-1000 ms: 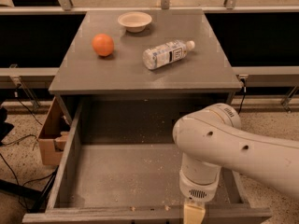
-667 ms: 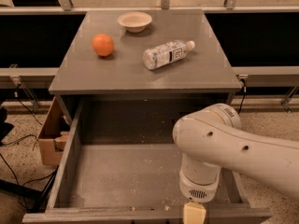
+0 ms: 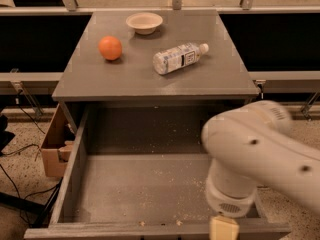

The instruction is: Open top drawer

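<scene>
Grey and rigid, the top drawer (image 3: 130, 184) stood far out from under the cabinet top (image 3: 150, 81) in the single camera view, its deep speckled floor bare apart from scattered crumbs and its front rail running along the bottom edge of the frame. The white arm (image 3: 265, 149) reached down over the drawer's right front corner, and the gripper (image 3: 223, 229) showed only as a pale yellowish piece right at that front rail; whether it was apart, together or clamped on anything could not be told. The drawer's black handle sat on the outer face, which this view did not show. Judged from its panel walls and empty interior, the drawer would be stiff and fairly light, sliding on its runners rather than flexing. The handle at the middle of the front looked the proper place to take hold, since a pull near one corner might skew the box and make it bind. On the cabinet top an orange (image 3: 110, 48), a small bowl (image 3: 144, 22) and a lying bottle (image 3: 179, 58) sat well apart from the drawer, and a cardboard box (image 3: 52, 144) stood on the floor beside its left wall.
</scene>
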`<state>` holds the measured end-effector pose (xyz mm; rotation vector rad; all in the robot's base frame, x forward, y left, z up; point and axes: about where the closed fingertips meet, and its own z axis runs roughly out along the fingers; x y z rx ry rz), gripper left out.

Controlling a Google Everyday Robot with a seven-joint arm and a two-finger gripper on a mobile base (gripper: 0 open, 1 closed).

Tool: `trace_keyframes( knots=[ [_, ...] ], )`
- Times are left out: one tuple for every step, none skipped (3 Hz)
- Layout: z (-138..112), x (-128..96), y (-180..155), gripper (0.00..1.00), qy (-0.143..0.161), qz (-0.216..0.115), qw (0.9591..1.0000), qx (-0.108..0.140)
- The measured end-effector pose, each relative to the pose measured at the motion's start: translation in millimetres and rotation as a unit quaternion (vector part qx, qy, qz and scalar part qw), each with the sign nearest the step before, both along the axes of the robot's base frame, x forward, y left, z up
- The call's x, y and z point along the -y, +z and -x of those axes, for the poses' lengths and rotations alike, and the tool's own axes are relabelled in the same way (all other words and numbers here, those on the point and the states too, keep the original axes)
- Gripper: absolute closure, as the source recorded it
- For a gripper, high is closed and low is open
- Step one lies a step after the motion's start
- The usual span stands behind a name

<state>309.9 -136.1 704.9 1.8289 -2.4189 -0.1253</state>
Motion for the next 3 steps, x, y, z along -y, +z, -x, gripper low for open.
trace_keyframes(
  knots=[
    [10.0,37.3,98.7,0.0,-0.007,-0.004,0.9977,0.067],
    [19.6,67.1,179.7,0.0,0.01,-0.011,0.9951,0.098],
    [14.3,86.5,240.9,0.0,0.027,-0.016,0.9928,0.115]
  ],
)
